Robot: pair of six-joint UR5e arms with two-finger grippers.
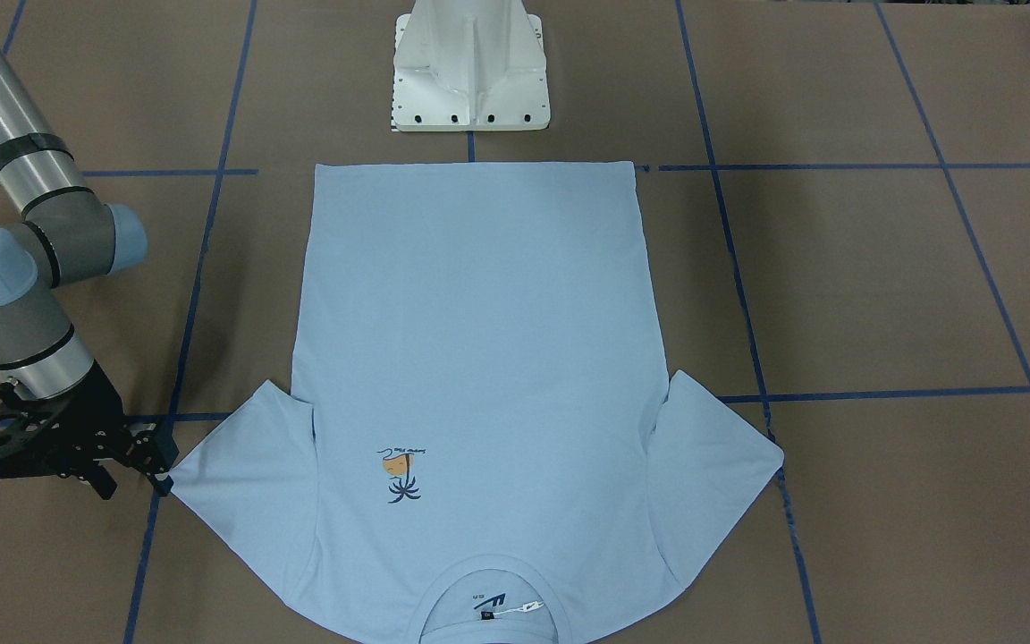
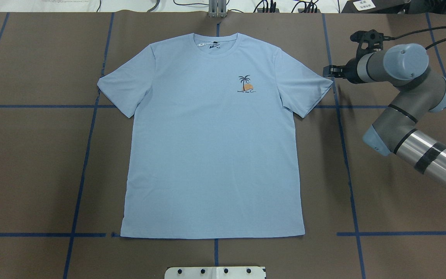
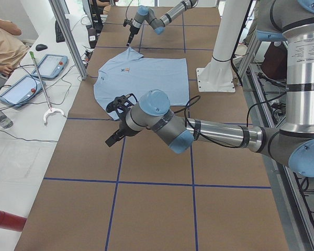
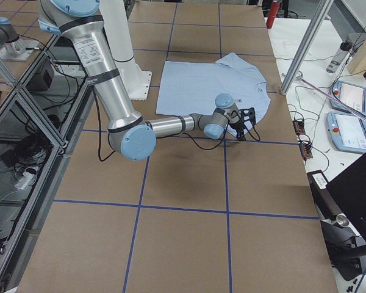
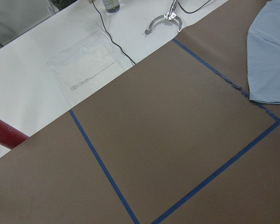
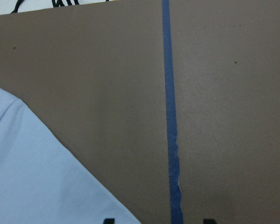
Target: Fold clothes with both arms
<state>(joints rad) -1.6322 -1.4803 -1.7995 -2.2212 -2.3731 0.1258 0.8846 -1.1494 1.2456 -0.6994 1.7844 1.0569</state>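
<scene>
a light blue short-sleeved t-shirt [image 2: 215, 147] lies flat and unfolded, print side up, in the middle of a table covered in brown paper [image 2: 33, 174] marked with a grid of blue tape lines [image 2: 87, 155]. its long axis runs from hem to collar, straight away from the robot. the hem lies near the white pedestal base [image 1: 470, 72] and the round collar [image 2: 215, 40] points to the far side of the table. both sleeves are spread out to the sides.

the black two-finger right gripper [image 1: 136, 478] sits low at the tip of the sleeve on the robot's right. its wrist view shows two dark fingertips [image 6: 109, 220] spread apart, with the sleeve's edge and a tape line between them; nothing is gripped. the left gripper [image 3: 114, 137] shows only in a side view, over bare paper just off the other sleeve. whether its fingers are apart or together cannot be told.

likely risks: the right fingers straddle only the outermost corner of the sleeve, so on closing they may catch too little of the thin cloth and let it slip, or pinch the paper beneath. if the right arm lifts before the left has a hold, the shirt would probably drag askew and the fold come out crooked.
</scene>
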